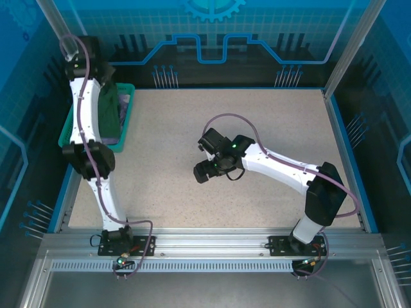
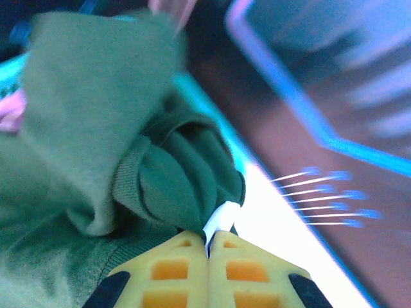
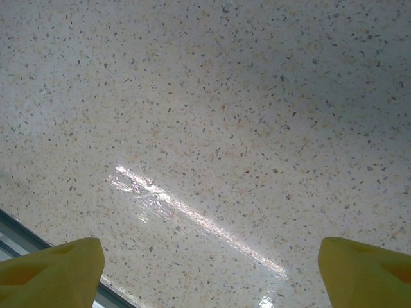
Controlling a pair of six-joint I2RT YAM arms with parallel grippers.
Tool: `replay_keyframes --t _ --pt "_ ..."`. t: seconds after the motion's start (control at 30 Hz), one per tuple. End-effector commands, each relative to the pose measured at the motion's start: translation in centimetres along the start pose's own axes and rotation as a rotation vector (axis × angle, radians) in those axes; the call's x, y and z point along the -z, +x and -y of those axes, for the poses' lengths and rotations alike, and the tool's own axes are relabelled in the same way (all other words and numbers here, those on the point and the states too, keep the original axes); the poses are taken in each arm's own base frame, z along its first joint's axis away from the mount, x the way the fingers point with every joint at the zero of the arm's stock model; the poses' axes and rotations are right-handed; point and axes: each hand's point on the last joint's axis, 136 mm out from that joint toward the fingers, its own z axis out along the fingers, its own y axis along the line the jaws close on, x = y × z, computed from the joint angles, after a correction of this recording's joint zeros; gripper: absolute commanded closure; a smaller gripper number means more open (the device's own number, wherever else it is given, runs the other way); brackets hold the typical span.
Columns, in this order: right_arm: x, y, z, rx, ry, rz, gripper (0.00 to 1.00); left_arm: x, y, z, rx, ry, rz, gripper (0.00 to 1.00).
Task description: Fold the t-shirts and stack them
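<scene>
- Counter [image 1: 257, 141]: nothing laid out on it yet, so I'd say we're at the very first step, getting a shirt out.
- Teal basket [image 1: 128, 106]: sits at the far left corner, with the lavender shirt inside.
- Green t-shirt [image 2: 96, 128]: lifted up and hanging over the basket. A bit of the lavender t-shirt [image 1: 123, 100] peeks out beside it.
- Left hand [image 2: 209, 240]: clamped tight on a fold of the green t-shirt.
- Right hand [image 3: 209, 273]: spread wide, holding nothing, hovering over mid-counter.
- Next, imo: lift the green one clear and drag it onto the counter without snagging the mesh.
</scene>
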Motion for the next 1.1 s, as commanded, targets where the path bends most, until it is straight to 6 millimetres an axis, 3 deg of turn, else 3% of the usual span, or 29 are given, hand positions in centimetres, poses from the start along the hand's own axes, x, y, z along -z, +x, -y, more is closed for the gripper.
replay_keyframes --t 0.0,0.1,0.17,0.23,0.27,0.33,0.37,0.43,0.47,0.6,0.73,0.8,0.97,1.07 --pt "0.8 -1.8 0.6 -0.029 0.007 0.043 0.12 10.4 -3.4 7.4 -0.011 0.262 0.203 1.00" --pt "2.2 -3.3 1.9 -0.070 0.056 0.109 0.13 14.7 0.4 11.9 -0.054 0.401 0.165 1.00" --pt "3.8 -4.3 3.2 -0.119 0.089 0.165 0.12 17.0 4.6 15.2 -0.112 0.499 0.103 1.00" --pt "5.4 -5.1 4.9 -0.188 0.131 0.219 0.12 17.9 9.8 17.5 -0.155 0.547 0.001 0.97" --pt "6.2 -5.2 6.0 -0.234 0.153 0.244 0.12 18.1 12.8 18.5 -0.181 0.570 -0.066 0.83" --pt "7.7 -5.3 8.2 -0.323 0.192 0.288 0.12 17.5 18.8 19.5 -0.259 0.572 -0.171 0.43" --pt "8.4 -5.1 9.3 -0.374 0.215 0.307 0.12 16.8 21.9 19.4 -0.297 0.555 -0.240 0.28" --pt "9.5 -4.4 11.2 -0.464 0.249 0.326 0.12 15.2 26.1 18.5 -0.342 0.519 -0.362 0.03" --pt "10.0 -3.8 12.2 -0.508 0.265 0.329 0.12 14.4 27.7 18.0 -0.370 0.506 -0.414 0.01" --pt "10.9 -1.5 14.9 -0.623 0.289 0.335 0.11 11.8 29.4 14.9 -0.402 0.409 -0.495 0.01" --pt "9.7 1.1 18.0 -0.757 0.252 0.254 0.13 9.7 30.8 11.3 -0.323 0.353 -0.589 0.02" --pt "8.5 2.0 18.9 -0.812 0.193 0.202 0.17 8.9 32.9 9.2 -0.276 0.325 -0.672 0.06" --pt "5.0 2.7 19.9 -0.857 0.052 0.079 0.28 8.0 40.6 4.8 -0.137 0.296 -0.953 0.19" --pt "3.0 2.6 20.8 -0.890 0.010 0.025 0.37 7.9 43.4 3.7 -0.053 0.296 -1.033 0.20"
